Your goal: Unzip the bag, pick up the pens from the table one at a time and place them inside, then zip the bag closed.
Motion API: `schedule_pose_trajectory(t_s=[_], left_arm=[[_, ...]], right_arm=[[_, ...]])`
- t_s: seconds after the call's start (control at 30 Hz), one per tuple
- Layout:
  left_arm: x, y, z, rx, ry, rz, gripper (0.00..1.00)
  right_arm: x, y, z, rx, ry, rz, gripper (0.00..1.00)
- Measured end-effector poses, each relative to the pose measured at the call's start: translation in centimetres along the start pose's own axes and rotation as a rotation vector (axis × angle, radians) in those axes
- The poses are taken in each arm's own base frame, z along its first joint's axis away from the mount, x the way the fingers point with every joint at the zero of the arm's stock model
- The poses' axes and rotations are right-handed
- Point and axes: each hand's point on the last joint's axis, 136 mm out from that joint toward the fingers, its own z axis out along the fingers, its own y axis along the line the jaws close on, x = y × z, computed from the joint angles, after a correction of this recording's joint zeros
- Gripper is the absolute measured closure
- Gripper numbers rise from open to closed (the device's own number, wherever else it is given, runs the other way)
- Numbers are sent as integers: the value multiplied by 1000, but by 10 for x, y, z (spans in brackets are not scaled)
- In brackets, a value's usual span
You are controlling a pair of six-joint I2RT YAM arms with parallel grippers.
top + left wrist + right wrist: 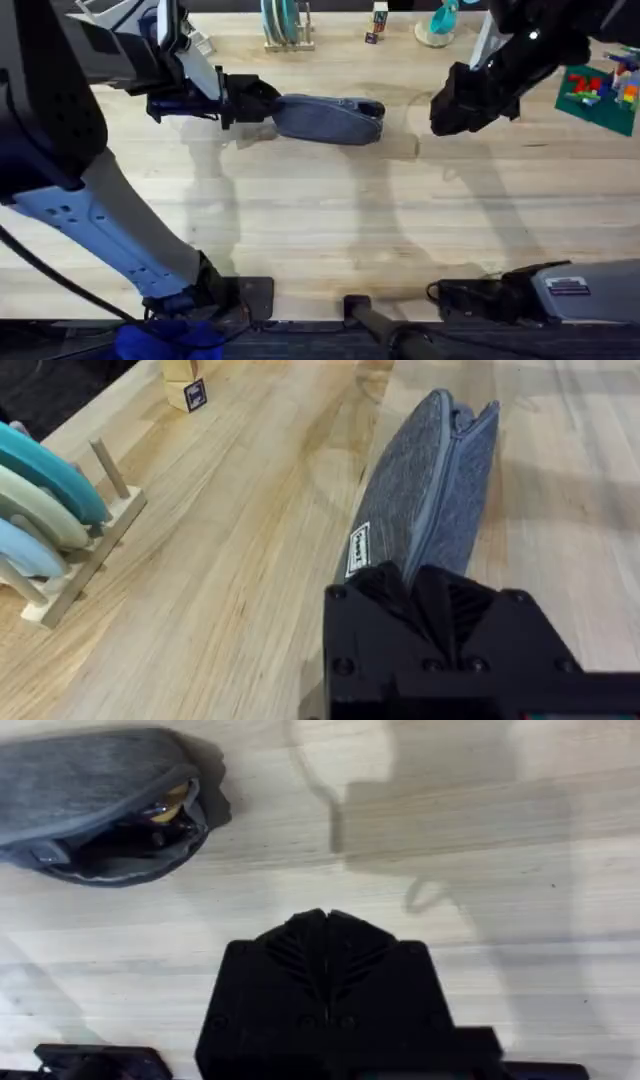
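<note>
Bag (330, 118) lies on the pale plank table (320, 220), pinched by the left gripper (262, 103); right gripper (447, 112) closed, empty.

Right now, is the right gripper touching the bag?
Apart. The overhead view shows bare table between the right gripper and the bag.

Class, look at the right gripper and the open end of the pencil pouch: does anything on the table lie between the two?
Nothing visible does. In the overhead view the right gripper hangs to the right of the bag, with bare table between them. The right wrist view shows the bag's open end and plain wood before the fingers.
</note>
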Motion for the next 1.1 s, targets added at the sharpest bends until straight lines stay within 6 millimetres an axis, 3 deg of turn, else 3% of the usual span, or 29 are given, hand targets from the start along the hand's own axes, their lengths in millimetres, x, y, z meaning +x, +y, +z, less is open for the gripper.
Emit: schedule_pose_trajectory(t_s=[0.6,0.7,0.73,0.83,0.93,0.97,1.1], left_arm=[[0,0,0,0,1,-25,960],[0,0,0,0,1,-25,960],[0,0,0,0,1,-25,959],[0,0,0,0,1,-25,960],[0,0,0,0,1,-25,960],[0,0,0,0,1,-25,960],[0,0,0,0,1,-25,959]], right_arm=[[1,0,0,0,4,-6,967],[1,0,0,0,4,-9,919],[1,0,0,0,4,-10,743],[1,0,0,-1,4,-11,540],[1,0,0,-3,5,-11,120],[1,0,0,-3,5,-14,36],[1,0,0,-3,5,-13,6]])
